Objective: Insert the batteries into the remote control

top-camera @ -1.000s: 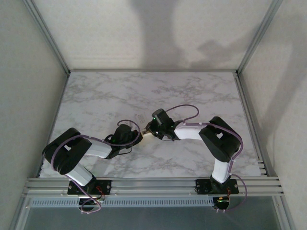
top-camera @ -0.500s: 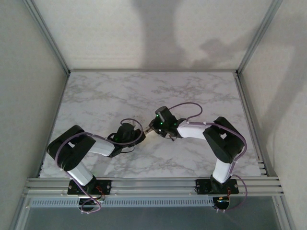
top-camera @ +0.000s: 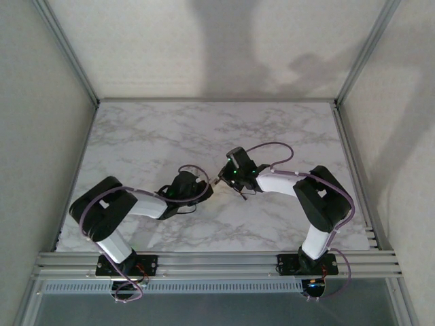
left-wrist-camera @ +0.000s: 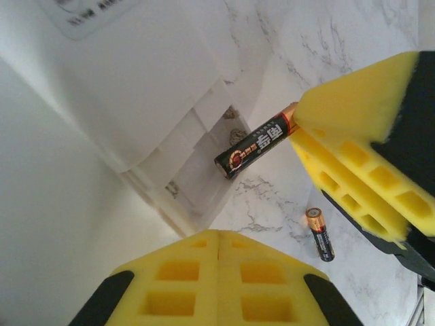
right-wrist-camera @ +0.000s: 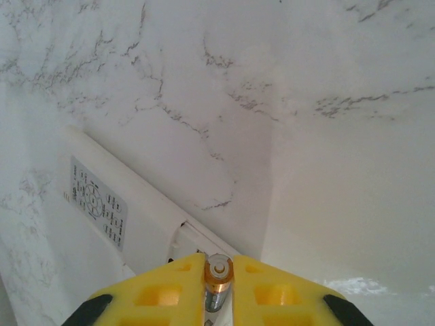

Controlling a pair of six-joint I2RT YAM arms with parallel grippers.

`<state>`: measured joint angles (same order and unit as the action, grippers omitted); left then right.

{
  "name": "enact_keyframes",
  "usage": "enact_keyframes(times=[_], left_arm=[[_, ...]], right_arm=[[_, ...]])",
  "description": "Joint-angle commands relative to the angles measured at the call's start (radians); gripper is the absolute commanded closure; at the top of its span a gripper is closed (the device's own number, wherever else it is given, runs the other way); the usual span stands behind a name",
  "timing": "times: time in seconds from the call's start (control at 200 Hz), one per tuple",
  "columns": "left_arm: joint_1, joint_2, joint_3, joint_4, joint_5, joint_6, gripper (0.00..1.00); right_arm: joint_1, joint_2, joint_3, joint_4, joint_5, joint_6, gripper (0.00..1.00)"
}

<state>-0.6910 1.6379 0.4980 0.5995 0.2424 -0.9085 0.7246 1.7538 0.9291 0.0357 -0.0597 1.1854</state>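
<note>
The white remote control lies back side up with its battery compartment uncovered. My right gripper is shut on one battery, copper end toward the camera. In the left wrist view that battery slants down from the right gripper's yellow pads, its dark end just over the compartment. A second battery lies on the marble beside the remote. My left gripper is shut, pads pressed together at the remote's near edge, nothing between them. In the top view both grippers meet mid-table.
The remote carries a grey printed label next to the compartment. The marble tabletop is bounded by white walls and an aluminium rail at the near edge.
Both grippers have shifted to the right across the table, staying tip to tip. The right gripper still grips its battery.
</note>
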Motion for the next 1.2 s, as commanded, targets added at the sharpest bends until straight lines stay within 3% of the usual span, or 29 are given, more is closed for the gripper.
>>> enact_keyframes(times=[0.0, 0.16, 0.315, 0.451, 0.866, 1.192], left_arm=[[0.037, -0.089, -0.041, -0.082, -0.086, 0.026, 1.00], [0.099, -0.135, -0.094, -0.087, -0.056, -0.006, 1.00], [0.104, -0.099, -0.096, 0.007, 0.039, -0.113, 1.00], [0.105, -0.108, -0.109, 0.029, 0.032, -0.155, 1.00], [0.104, 0.003, -0.116, 0.123, 0.129, -0.176, 1.00], [0.103, 0.032, -0.117, 0.155, 0.138, -0.176, 1.00]], right_arm=[[0.005, -0.010, 0.020, -0.033, 0.016, -0.011, 0.83], [0.016, -0.004, 0.045, -0.052, 0.038, -0.004, 0.83], [0.046, 0.000, 0.064, -0.067, 0.065, 0.009, 0.83], [0.054, 0.002, 0.081, -0.089, 0.081, 0.011, 0.83], [0.076, 0.054, 0.129, -0.128, 0.127, 0.034, 0.84], [0.085, 0.069, 0.133, -0.129, 0.140, 0.051, 0.84]])
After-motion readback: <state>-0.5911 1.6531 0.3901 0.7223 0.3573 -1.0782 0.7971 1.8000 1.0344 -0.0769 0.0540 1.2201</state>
